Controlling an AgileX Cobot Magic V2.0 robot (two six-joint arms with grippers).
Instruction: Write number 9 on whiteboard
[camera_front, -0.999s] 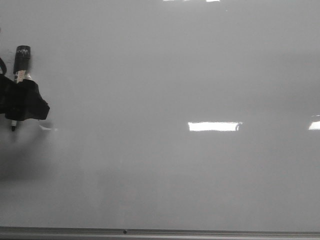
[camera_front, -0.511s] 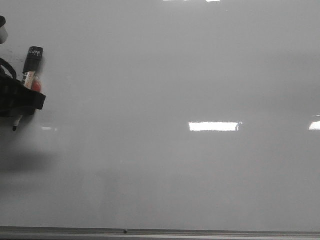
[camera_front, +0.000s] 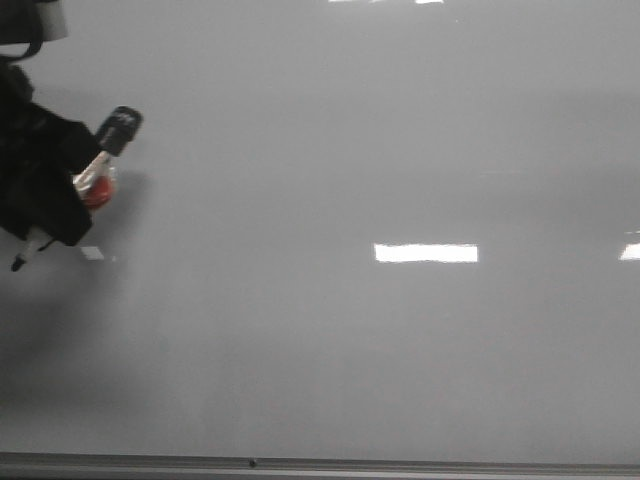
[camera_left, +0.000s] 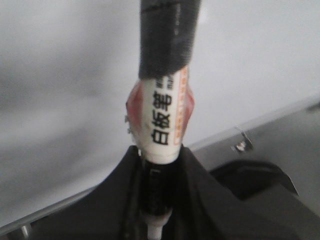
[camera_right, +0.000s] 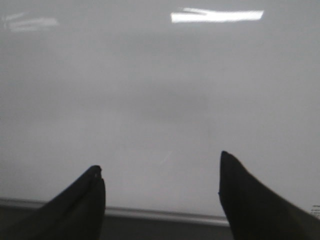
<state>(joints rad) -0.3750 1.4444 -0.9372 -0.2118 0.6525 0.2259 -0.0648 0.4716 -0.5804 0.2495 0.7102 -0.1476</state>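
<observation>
The whiteboard (camera_front: 330, 330) is a glossy pale grey board that fills the front view, with a grey metal edge strip at the near side. No number 9 shows on it; its surface is blank. My left gripper (camera_front: 55, 215) at the far left is shut on a whiteboard marker (camera_front: 100, 170) with a black cap end and a white and orange label. The marker is tilted, its tip (camera_front: 17, 265) low at the left just over the board. In the left wrist view the marker (camera_left: 162, 120) stands between the black fingers. My right gripper (camera_right: 160, 172) is open and empty over the board (camera_right: 150, 100).
Bright light reflections (camera_front: 425, 253) lie on the board at centre right. The board's edge strip (camera_front: 400, 466) runs along the near side and also shows in the right wrist view (camera_right: 165, 215).
My left gripper has risen and turned, tilting the marker so its cap end swings right. The marker tip stays near the same spot at the far left. No line has appeared.
</observation>
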